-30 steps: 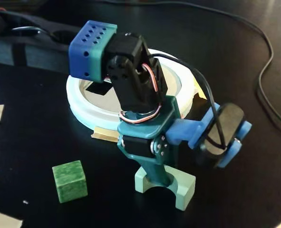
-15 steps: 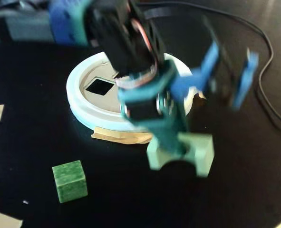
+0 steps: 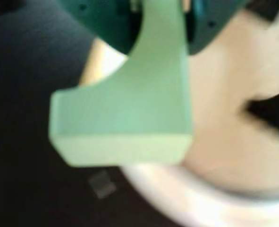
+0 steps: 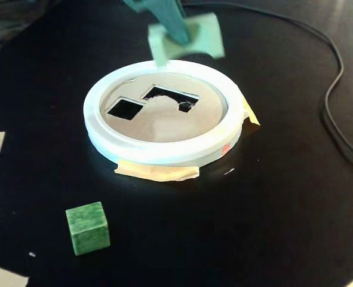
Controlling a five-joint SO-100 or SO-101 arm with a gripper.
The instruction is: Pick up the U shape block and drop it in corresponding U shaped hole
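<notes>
My gripper [image 3: 160,14] is shut on the pale mint-green U shape block [image 3: 130,118], its dark teal fingers [image 3: 106,23] clamping the middle of the arch. In the fixed view the gripper [image 4: 179,33] holds the block [image 4: 203,36] in the air over the far rim of the tan disc [image 4: 164,128] with a white rim. The U shaped hole [image 4: 167,98] is a dark arch-shaped cutout in the disc, in front of the block. In the wrist view a dark cutout [image 3: 271,113] shows at the right edge; I cannot tell which hole it is.
A smaller square cutout [image 4: 125,109] lies left of the U hole. A darker green cube [image 4: 88,227] sits on the black table at the front left. Tape pieces [image 4: 158,172] hold the disc down. A black cable [image 4: 337,113] runs along the right side.
</notes>
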